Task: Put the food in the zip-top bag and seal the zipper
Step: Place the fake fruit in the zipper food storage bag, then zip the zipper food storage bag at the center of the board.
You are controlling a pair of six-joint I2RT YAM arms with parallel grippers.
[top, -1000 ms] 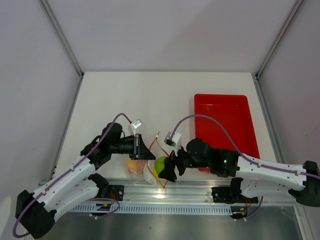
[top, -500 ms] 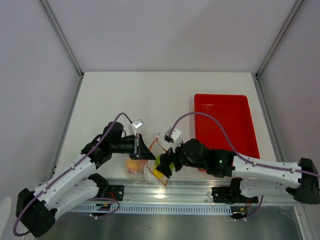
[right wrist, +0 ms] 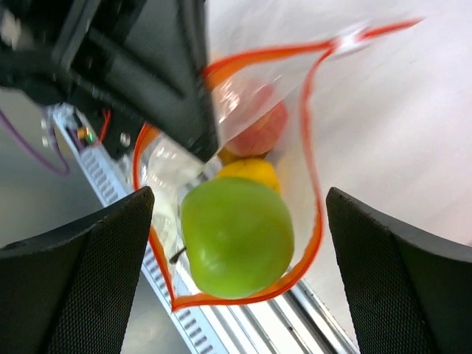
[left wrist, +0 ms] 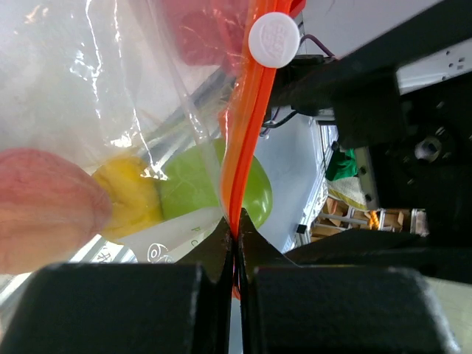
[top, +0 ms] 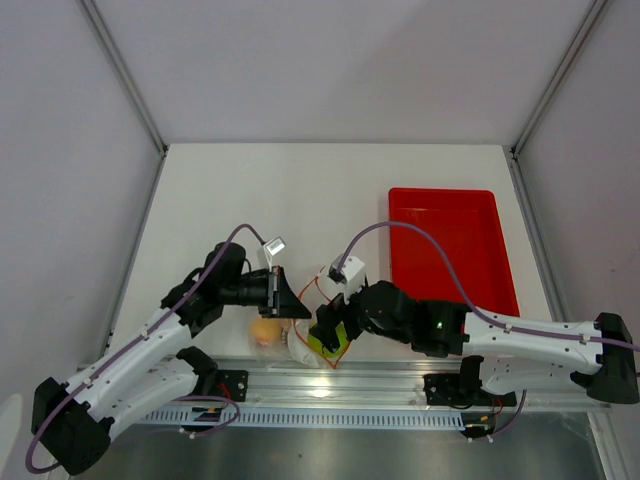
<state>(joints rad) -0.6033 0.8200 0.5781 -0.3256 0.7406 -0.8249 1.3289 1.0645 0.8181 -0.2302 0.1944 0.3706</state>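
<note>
My left gripper (left wrist: 236, 232) is shut on the orange-red zipper (left wrist: 243, 147) of the clear zip-top bag (left wrist: 125, 88), holding its mouth open. My right gripper (right wrist: 240, 276) hangs open over that mouth, its fingers (right wrist: 81, 280) wide of the fruit. The lime-green apple (right wrist: 236, 236) sits inside the zipper loop (right wrist: 313, 221), touching neither finger. Deeper in the bag lie a yellow pear (right wrist: 247, 171) and a red-pink piece (right wrist: 254, 125). In the top view both grippers, left (top: 290, 305) and right (top: 328, 335), meet at the bag (top: 290, 345) near the table's front edge.
A red rectangular tray (top: 450, 240) lies to the right of the bag, behind the right arm. The aluminium rail (top: 330, 385) runs along the front edge just below the bag. A white slider (left wrist: 273, 39) sits on the zipper.
My right gripper moved slightly away from the table's front edge over the bag mouth and opened wide, and the green apple left its fingers and now rests in the bag. My left gripper held still.
</note>
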